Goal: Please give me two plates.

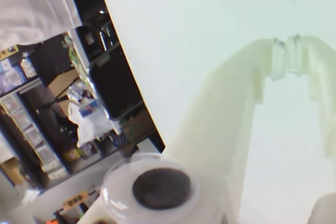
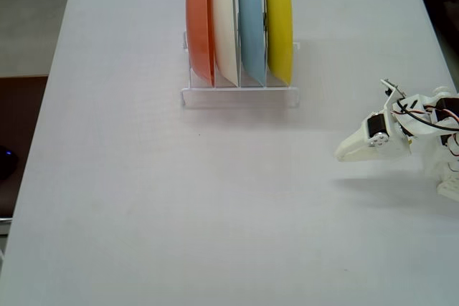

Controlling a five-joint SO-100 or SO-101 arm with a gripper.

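In the fixed view the yellow plate (image 2: 279, 21) and the light blue plate (image 2: 251, 25) stand upright on edge in a clear rack (image 2: 240, 92) at the far middle of the table, yellow at the right end, blue just left of it. My white gripper (image 2: 341, 154) is at the right side of the table, well below and right of the rack, pointing left. In the wrist view its fingertips (image 1: 286, 56) meet with nothing between them. It is shut and empty. No plate shows in the wrist view.
A cream-white plate (image 2: 225, 25) and an orange plate (image 2: 200, 23) stand in the same rack, left of the blue one. The white table (image 2: 179, 206) has edges at left and far side; the arm's base and wires (image 2: 437, 116) sit at the right edge.
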